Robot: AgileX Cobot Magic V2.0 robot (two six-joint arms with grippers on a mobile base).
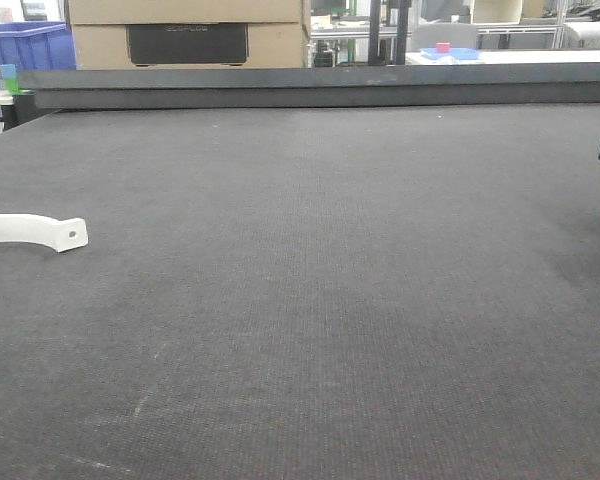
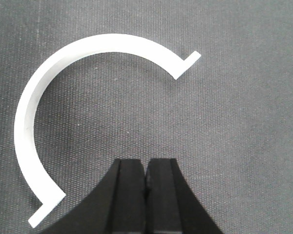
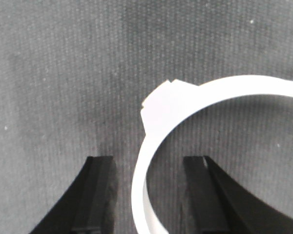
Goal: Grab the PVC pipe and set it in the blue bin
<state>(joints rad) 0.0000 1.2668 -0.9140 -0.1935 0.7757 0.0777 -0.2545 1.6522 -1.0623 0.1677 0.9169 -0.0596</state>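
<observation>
Left wrist view first: the left gripper (image 2: 146, 178) has its black jaws pressed together with nothing between them. Its tips sit in the mouth of a white C-shaped PVC pipe piece (image 2: 24, 122) lying flat on the dark grey mat (image 2: 244, 146), and they don't touch it.

Over on the right wrist view, the right gripper (image 3: 147, 161) is spread wide. A white PVC ring (image 3: 161, 109) runs up between the two fingers (image 3: 100, 195), with mat showing on either side of the band, so there's no contact and no grip. The ring's flat tab end points away from the camera.

From the front camera, a curved white PVC strap (image 1: 30, 229) with a hole in its tab rests on the mat near the left edge, partly cut off by the frame. I can't tell which wrist view it matches.

Now the containers. The blue bin (image 1: 25, 45) stands far back at the upper left, beyond the table's raised edge and well apart from any pipe, and its inside is hidden from here. Beside it sits a cardboard box (image 1: 100, 45). Further right in the background, a shallow blue tray (image 1: 460, 54) holds a small red object (image 1: 443, 47)
</observation>
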